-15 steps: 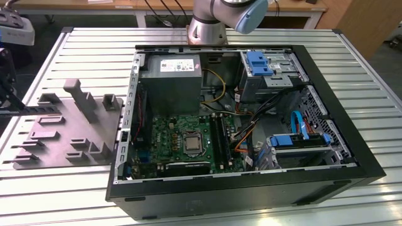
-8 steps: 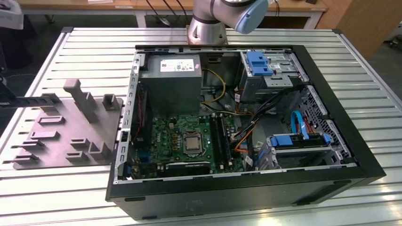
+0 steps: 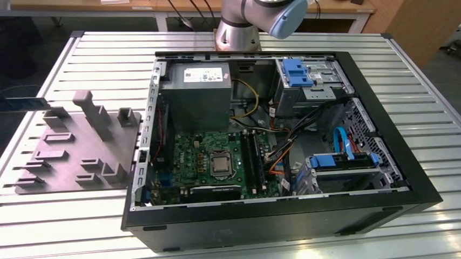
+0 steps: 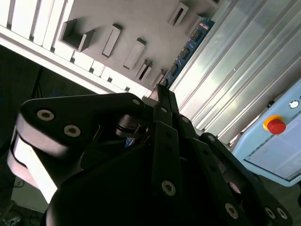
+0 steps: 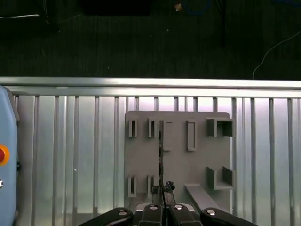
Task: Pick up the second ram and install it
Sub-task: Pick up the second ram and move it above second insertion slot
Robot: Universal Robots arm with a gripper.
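In both wrist views my gripper (image 4: 160, 93) (image 5: 163, 190) is shut on one end of the second ram (image 4: 189, 46), a long dark blue circuit stick that reaches away from the fingertips. The first wrist view shows the second ram (image 5: 161, 150) edge-on as a thin dark line held over the grey holder plate (image 5: 178, 160). In the exterior view the second ram (image 3: 23, 102) juts in at the exterior view's left edge, above and beside the holder plate (image 3: 72, 156). The open computer case (image 3: 374, 210) holds the green motherboard (image 3: 191, 156) with its long black sockets (image 3: 252, 156).
The case lies on a table of aluminium slats (image 3: 108, 54). Inside it are a grey power supply (image 3: 196, 91), blue drive brackets (image 3: 295, 73) and loose cables. The arm's base (image 3: 238, 32) stands behind the case. A light blue box with a red button (image 4: 275, 125) sits beside the table.
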